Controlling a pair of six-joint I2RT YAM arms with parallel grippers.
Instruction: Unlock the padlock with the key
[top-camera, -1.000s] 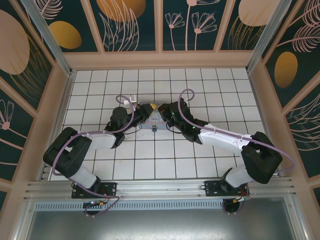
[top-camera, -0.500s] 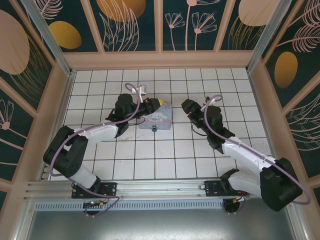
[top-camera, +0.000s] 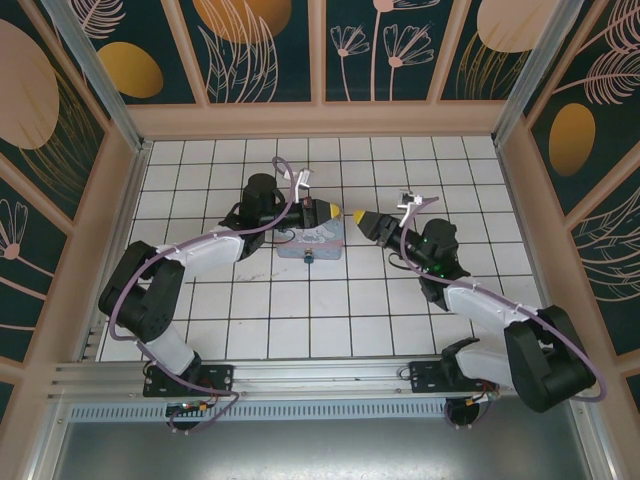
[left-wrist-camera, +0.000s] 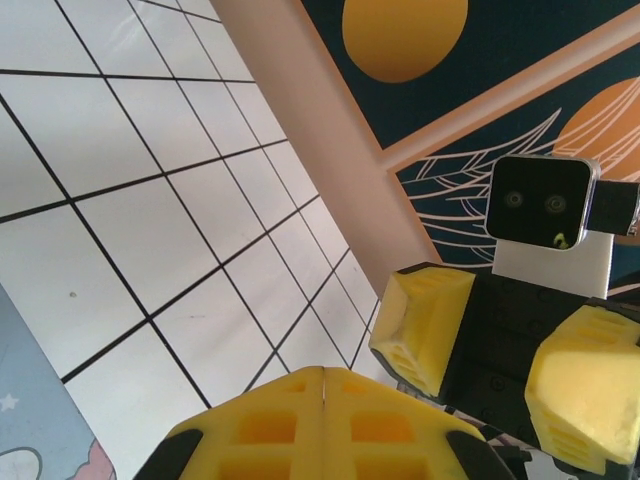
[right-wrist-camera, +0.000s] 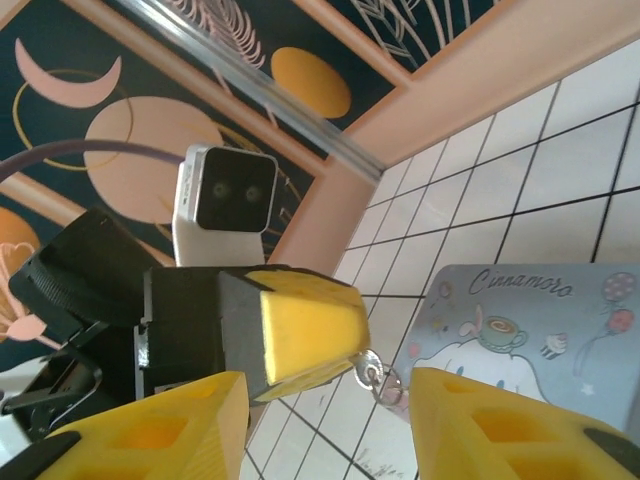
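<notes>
left gripper (top-camera: 326, 211): fingers closed on the key (right-wrist-camera: 372, 374), which hangs out past the fingertips. right gripper (top-camera: 361, 217): fingers apart, empty, tip facing the left tip, near it. padlock (top-camera: 308, 258): at the edge of the tin (top-camera: 328, 238), below the left fingertips on the arm-base side, not held. handling, as judged: the key is light, thin, stiff and slick, so pinch the flat head and leave the blade bare. the padlock is small, hard and apt to slide, so clamp its body, not the shackle.

Left gripper (top-camera: 325, 212) closed; right gripper (top-camera: 359, 216) parted, tips facing each other
</notes>
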